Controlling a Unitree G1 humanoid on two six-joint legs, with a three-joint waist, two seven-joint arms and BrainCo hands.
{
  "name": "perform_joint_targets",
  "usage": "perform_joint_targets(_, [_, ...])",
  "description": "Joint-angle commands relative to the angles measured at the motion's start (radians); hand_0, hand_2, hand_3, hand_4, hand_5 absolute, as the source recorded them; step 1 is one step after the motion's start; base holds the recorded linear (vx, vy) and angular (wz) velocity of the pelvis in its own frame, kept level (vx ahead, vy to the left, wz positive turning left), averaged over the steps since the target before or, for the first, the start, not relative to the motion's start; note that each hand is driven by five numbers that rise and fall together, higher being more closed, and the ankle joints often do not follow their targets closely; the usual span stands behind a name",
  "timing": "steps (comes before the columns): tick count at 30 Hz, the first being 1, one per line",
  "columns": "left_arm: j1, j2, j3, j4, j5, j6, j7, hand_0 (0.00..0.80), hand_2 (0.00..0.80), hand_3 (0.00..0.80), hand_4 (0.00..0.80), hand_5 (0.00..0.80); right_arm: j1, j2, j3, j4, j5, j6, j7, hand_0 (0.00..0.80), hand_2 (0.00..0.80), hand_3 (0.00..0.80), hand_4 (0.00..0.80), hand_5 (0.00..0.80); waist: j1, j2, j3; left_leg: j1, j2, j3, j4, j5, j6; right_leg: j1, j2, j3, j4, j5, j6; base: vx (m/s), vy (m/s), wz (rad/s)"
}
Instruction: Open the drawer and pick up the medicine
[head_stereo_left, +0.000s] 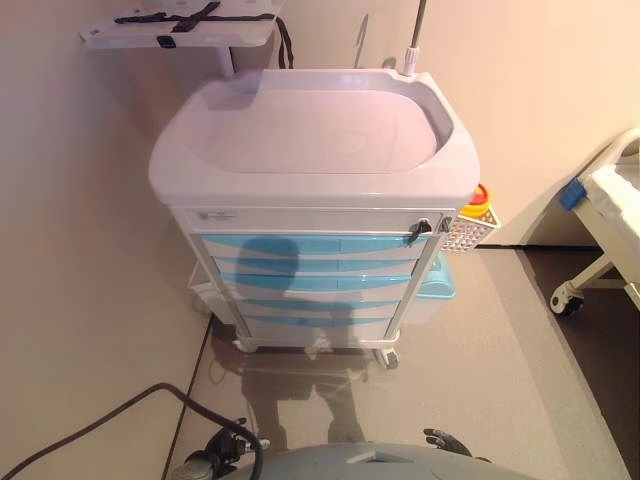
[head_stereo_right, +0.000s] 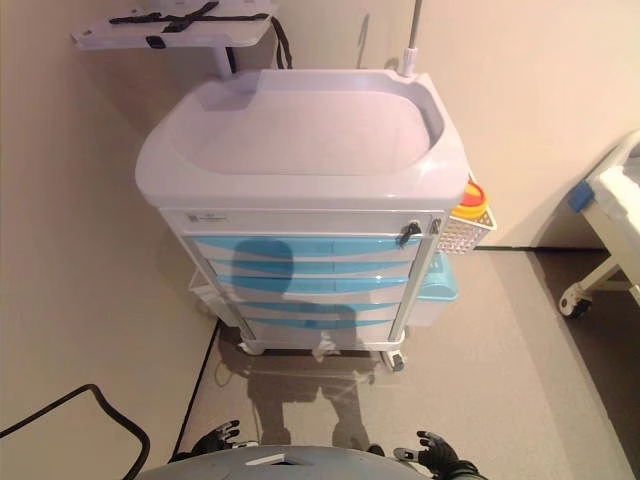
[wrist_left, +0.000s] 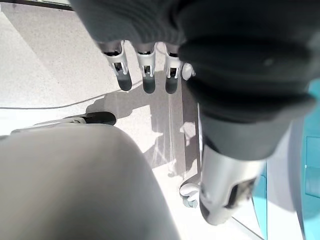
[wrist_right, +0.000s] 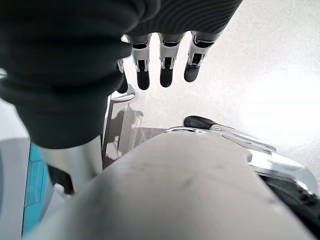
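Left eye view shows the medical cart standing at twelve o'clock from me, its stack of blue drawers all closed and facing me. The top drawer runs its long axis from nine to three o'clock, so it should pull out toward six. The medicine is not visible; I judge it lies inside one of the drawers.

My left hand hangs low at seven o'clock with fingers straight and relaxed, holding nothing. My right hand hangs at five o'clock, likewise slack and empty. Both are well apart from the cart.

The risks I foresee: the cart rides on casters, so a pull could roll it toward me instead of sliding the drawer. A key sits in a lock at the top right; if it is locked, the drawer will not budge. My reach could also snag the side basket.
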Motion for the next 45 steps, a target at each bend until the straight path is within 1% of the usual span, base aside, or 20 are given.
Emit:
perform_joint_targets(1, [-0.068,-0.024,-0.001,0.043,-0.002,-0.005,-0.044,0.0,0.0,0.0,0.0,0.0,-0.058,0.016,0.037,0.022,-0.009,-0.011,0.002,0.0,0.0,0.0,0.0,0.0,-0.003,-0.019,0.022,-0.009,-0.049,0.037,0.005,-0.041,0.032,0.023,-0.031,-0.011,0.02,0.011,0.061,0.0,0.0,0.0])
perform_joint_targets(4, [-0.067,-0.022,-0.008,0.039,-0.009,-0.019,-0.043,0.0,0.0,0.0,0.0,0.0,-0.057,0.014,0.037,0.02,-0.011,-0.01,0.003,0.0,0.0,0.0,0.0,0.0,-0.004,-0.018,0.022,-0.008,-0.048,0.038,0.005,-0.042,0.033,0.023,-0.03,-0.009,0.02,0.011,0.061,0.0,0.0,0.0])
perform_joint_targets(5, [-0.068,-0.021,-0.006,0.037,-0.019,-0.007,-0.04,0.0,0.0,0.0,0.0,0.0,-0.056,0.013,0.038,0.019,-0.013,-0.01,0.003,0.0,0.0,0.0,0.0,0.0,-0.005,-0.017,0.023,-0.007,-0.048,0.039,0.005,-0.042,0.032,0.023,-0.031,-0.009,0.021,0.01,0.06,0.0,0.0,0.0])
perform_joint_targets(11, [-0.07,-0.016,0.008,0.042,-0.019,0.003,-0.04,0.0,0.0,0.0,0.0,0.0,-0.057,0.01,0.033,0.026,-0.016,-0.012,0.005,0.0,0.0,0.0,0.0,0.0,-0.005,-0.015,0.021,-0.007,-0.05,0.038,0.005,-0.042,0.034,0.025,-0.03,-0.008,0.02,0.008,0.06,0.0,0.0,0.0])
perform_joint_targets(22, [-0.057,-0.02,0.011,0.047,-0.016,-0.009,-0.02,0.0,0.0,0.0,0.0,0.0,-0.05,0.014,0.032,0.029,-0.015,-0.014,0.004,0.0,0.0,0.0,0.0,0.0,-0.005,-0.017,0.023,-0.007,-0.049,0.042,0.005,-0.04,0.033,0.025,-0.032,-0.013,0.021,0.009,0.061,0.007,0.001,0.0])
perform_joint_targets(26, [-0.054,-0.024,0.011,0.05,-0.007,-0.003,-0.005,0.0,0.0,0.0,0.0,0.0,-0.042,0.017,0.032,0.03,-0.015,-0.01,0.0,0.0,0.0,0.0,0.0,0.0,-0.007,-0.02,0.023,-0.007,-0.048,0.045,0.005,-0.04,0.034,0.021,-0.032,-0.007,0.029,0.007,0.062,0.067,0.005,-0.03])
perform_joint_targets(31, [-0.047,-0.026,0.011,0.051,0.001,0.002,0.006,0.0,0.0,0.0,0.0,0.0,-0.036,0.018,0.028,0.022,0.009,-0.017,-0.003,0.0,0.0,0.0,0.0,0.0,-0.015,-0.028,0.037,-0.014,-0.045,0.055,0.005,-0.039,0.039,0.002,-0.031,0.012,0.045,0.008,0.063,0.081,0.001,-0.09])
perform_joint_targets(34, [-0.06,-0.017,-0.005,0.041,-0.012,-0.008,0.008,0.0,0.0,0.0,0.0,0.0,-0.049,0.011,0.039,-0.002,0.025,-0.03,0.001,0.0,0.0,0.0,0.0,0.0,-0.022,-0.034,0.065,-0.038,-0.041,0.072,0.005,-0.032,0.044,-0.045,-0.031,0.037,0.073,0.007,0.064,-0.004,0.008,-0.09])
perform_joint_targets(37, [-0.102,-0.006,-0.018,0.027,-0.045,-0.026,0.011,0.0,0.0,0.0,0.0,0.0,-0.076,0.008,0.061,-0.028,0.051,-0.036,-0.004,0.0,0.0,0.0,0.0,0.0,-0.023,-0.043,0.112,-0.089,-0.04,0.084,0.031,-0.032,0.056,-0.113,-0.032,0.065,0.107,0.013,0.062,-0.103,0.007,-0.28])
perform_joint_targets(39, [-0.142,0.0,-0.019,0.013,-0.075,-0.054,0.022,0.0,0.0,0.0,0.0,0.0,-0.105,0.003,0.068,-0.04,0.07,-0.046,-0.009,0.0,0.0,0.0,0.0,0.0,-0.027,-0.05,0.168,-0.145,-0.042,0.089,0.073,-0.037,0.067,-0.17,-0.034,0.086,0.137,0.022,0.061,-0.178,0.018,-0.24])
perform_joint_targets(43, [-0.197,0.018,-0.011,-0.021,-0.101,-0.085,0.05,0.0,0.0,0.0,0.0,0.0,-0.14,-0.003,0.091,-0.068,0.056,-0.053,-0.022,0.0,0.0,0.0,0.0,0.0,-0.028,-0.06,0.259,-0.267,-0.044,0.094,0.18,-0.044,0.073,-0.267,-0.045,0.099,0.2,0.031,0.061,-0.149,0.025,-0.07])
perform_joint_targets(45, [-0.221,0.027,-0.012,-0.032,-0.103,-0.093,0.064,0.0,0.0,0.0,0.0,0.0,-0.155,-0.009,0.105,-0.074,0.067,-0.058,-0.019,0.0,0.0,0.0,0.0,0.0,-0.029,-0.062,0.29,-0.321,-0.045,0.092,0.212,-0.04,0.074,-0.317,-0.046,0.103,0.225,0.038,0.061,-0.123,0.035,-0.08])
